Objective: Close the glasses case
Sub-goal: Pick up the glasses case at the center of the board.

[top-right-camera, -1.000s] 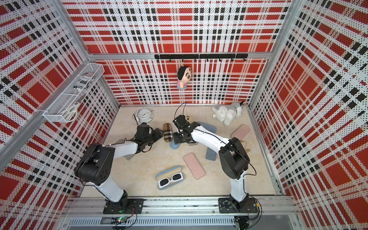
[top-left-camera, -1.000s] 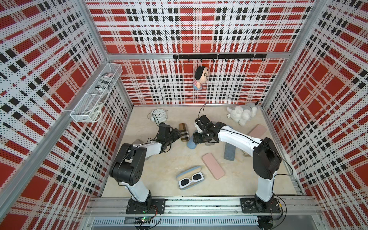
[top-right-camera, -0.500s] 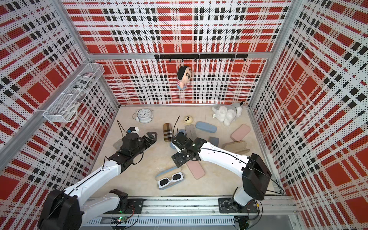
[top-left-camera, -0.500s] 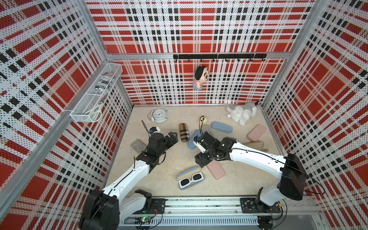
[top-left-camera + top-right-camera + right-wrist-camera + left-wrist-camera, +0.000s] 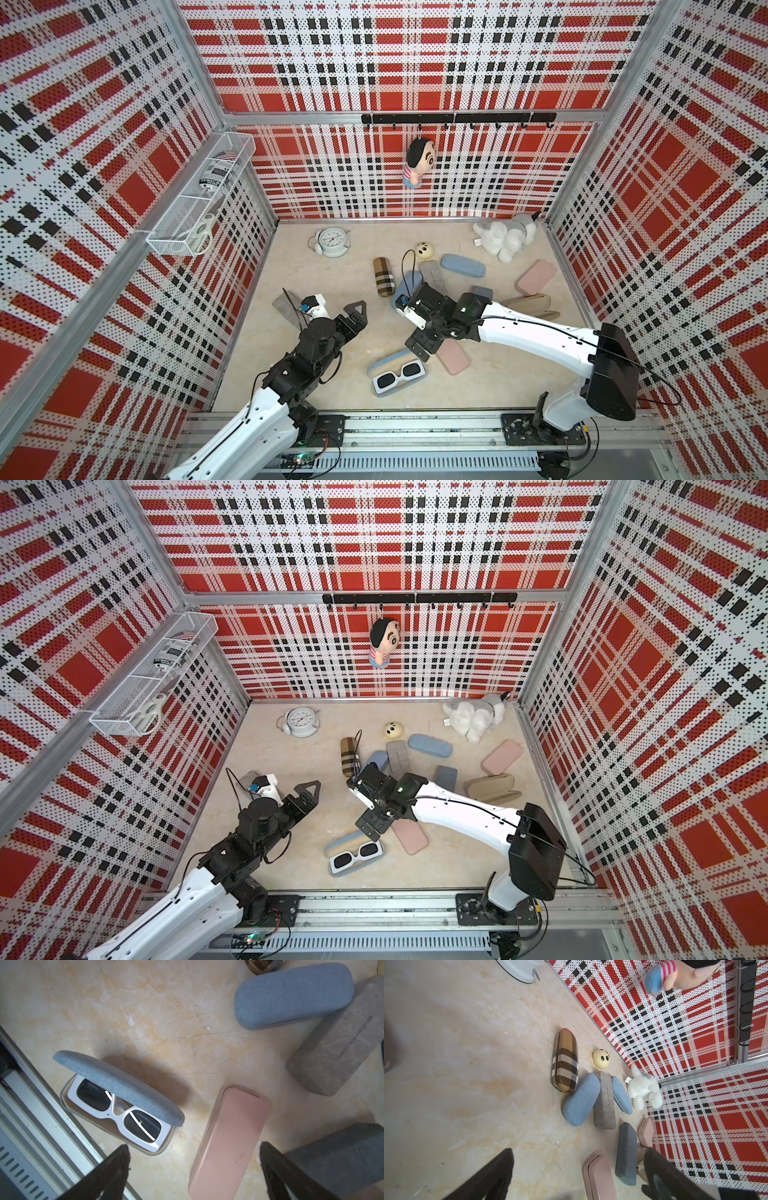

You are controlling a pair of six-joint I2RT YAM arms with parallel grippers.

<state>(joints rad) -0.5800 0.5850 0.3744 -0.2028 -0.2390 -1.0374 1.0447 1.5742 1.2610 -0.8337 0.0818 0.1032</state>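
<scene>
Now right claw (image 5: 422,348) has neared glasses case (image 5: 390,363).

Grey case (image 5: 336,1036) — "…FOR CHINA" (first word blurred)

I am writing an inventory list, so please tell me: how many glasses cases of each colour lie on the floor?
Blue cases: 3
Pink cases: 2
Grey cases: 3, one partly hidden
Plaid cases: 1
Beige cases: 1
Total: 10

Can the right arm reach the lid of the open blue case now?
Probably yes: the right pincer hangs open near the raised lid, with nothing between them; only the pink case lies close.
</scene>
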